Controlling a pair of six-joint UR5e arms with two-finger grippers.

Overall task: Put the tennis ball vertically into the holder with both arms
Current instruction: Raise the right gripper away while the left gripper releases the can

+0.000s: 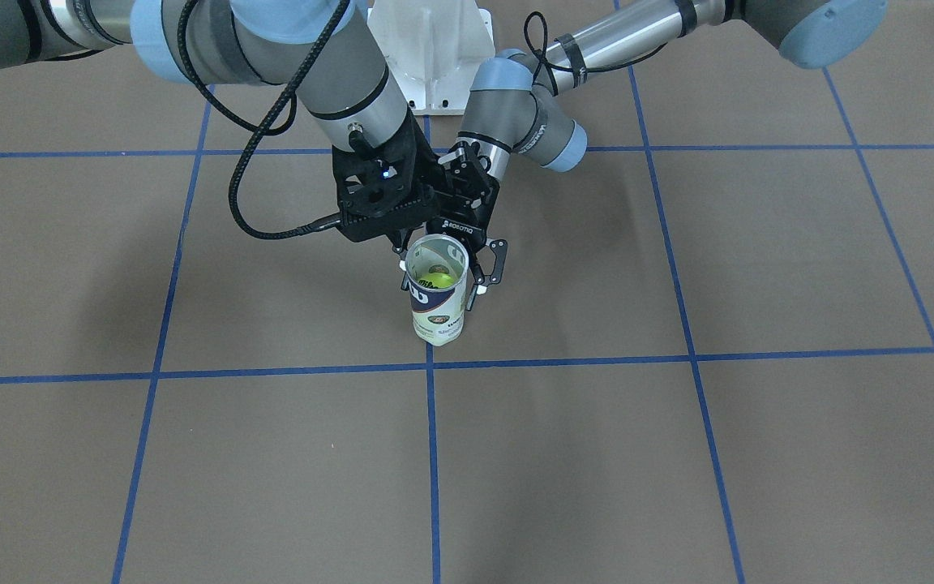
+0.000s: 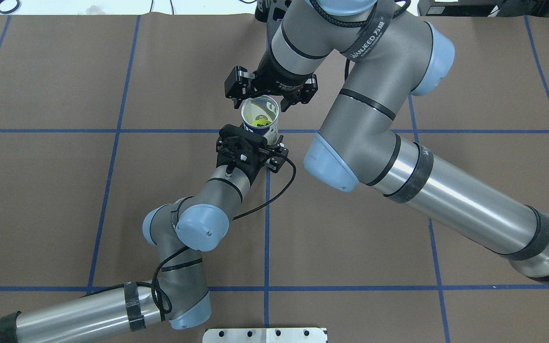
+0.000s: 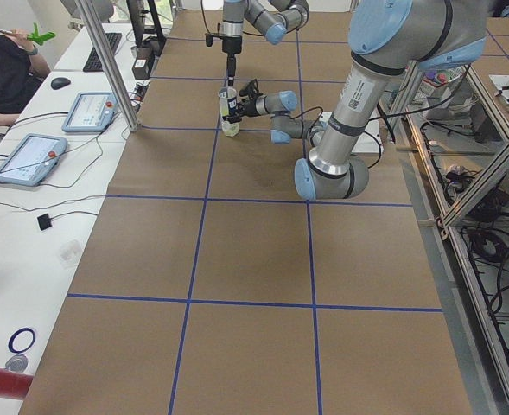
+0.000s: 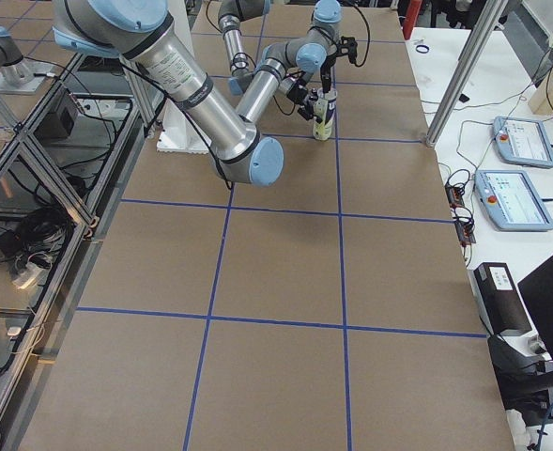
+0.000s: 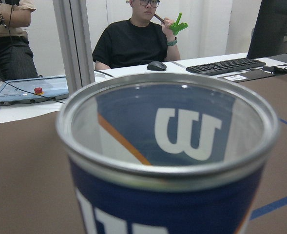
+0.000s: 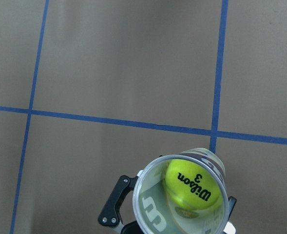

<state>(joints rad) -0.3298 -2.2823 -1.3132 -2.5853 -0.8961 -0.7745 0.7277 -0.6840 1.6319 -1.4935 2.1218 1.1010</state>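
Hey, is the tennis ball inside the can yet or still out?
Inside. The tennis ball sits down in the open holder, visible through its rim from above.

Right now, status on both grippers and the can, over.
Left gripper open around the holder, which stands upright. Right gripper open above its rim. Tennis ball inside. Nothing in the way.

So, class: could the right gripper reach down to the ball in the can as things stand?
Probably yes: the can stands upright with its mouth open, the ball lies uncovered inside, and the right gripper hangs just above the rim. The narrow opening may still crowd its fingers.
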